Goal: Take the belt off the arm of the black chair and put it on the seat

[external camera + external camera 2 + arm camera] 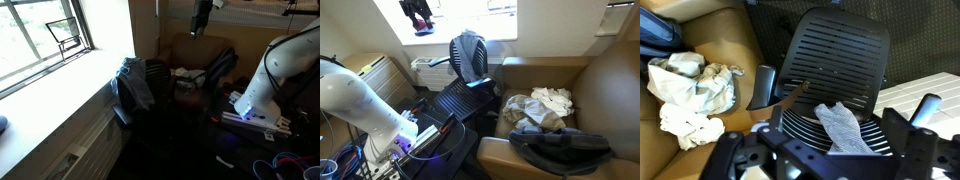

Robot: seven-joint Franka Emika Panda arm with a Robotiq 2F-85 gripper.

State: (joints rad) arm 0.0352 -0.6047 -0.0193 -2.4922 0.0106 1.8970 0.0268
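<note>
The black chair stands by the window, with a grey cloth draped over the top of its ribbed backrest. In the wrist view I look down on its ribbed seat. A thin brown belt lies slanted from the armrest onto the seat's edge. My gripper is open and empty, high above the backrest. It shows near the top edge of both exterior views. The chair also shows in an exterior view.
A wide brown armchair beside the black chair holds crumpled white cloths and a dark bag. The window sill and a radiator flank the chair. My white arm base stands near cables on a table top.
</note>
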